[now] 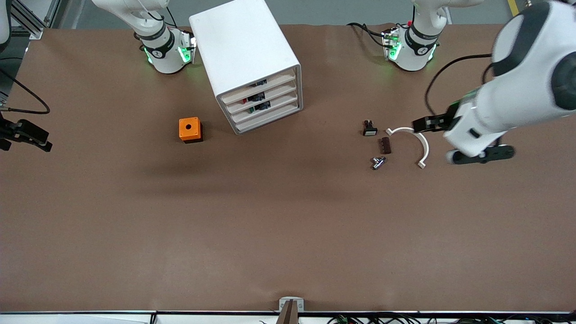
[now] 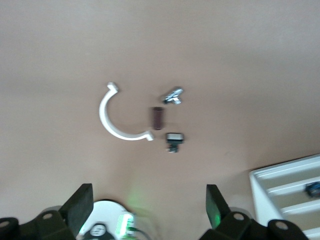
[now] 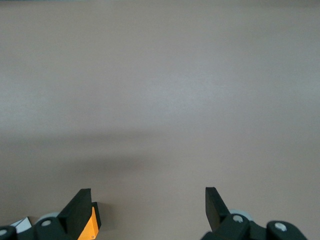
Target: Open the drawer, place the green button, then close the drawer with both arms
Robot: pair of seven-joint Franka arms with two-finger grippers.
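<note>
The white cabinet (image 1: 245, 49) stands toward the robots' side of the table with all four slatted fronts shut. The drawer (image 1: 276, 107), third from the top, is closed. A tiny green and blue thing, the button (image 1: 257, 108), shows through the slot at that front. My left gripper (image 1: 481, 154) is open and empty, up in the air beside a white C-shaped ring (image 1: 423, 146); its wrist view shows the open fingers (image 2: 80, 206) and the cabinet's corner (image 2: 285, 185). My right gripper (image 1: 27, 135) is open and empty at the right arm's end; its fingers (image 3: 80, 210) frame bare table.
An orange box (image 1: 190, 129) with a round hole sits beside the cabinet, and its corner shows in the right wrist view (image 3: 90, 227). Near the ring lie a small black switch with a white face (image 1: 369, 128), a brown piece (image 1: 385, 145) and a metal piece (image 1: 378, 162).
</note>
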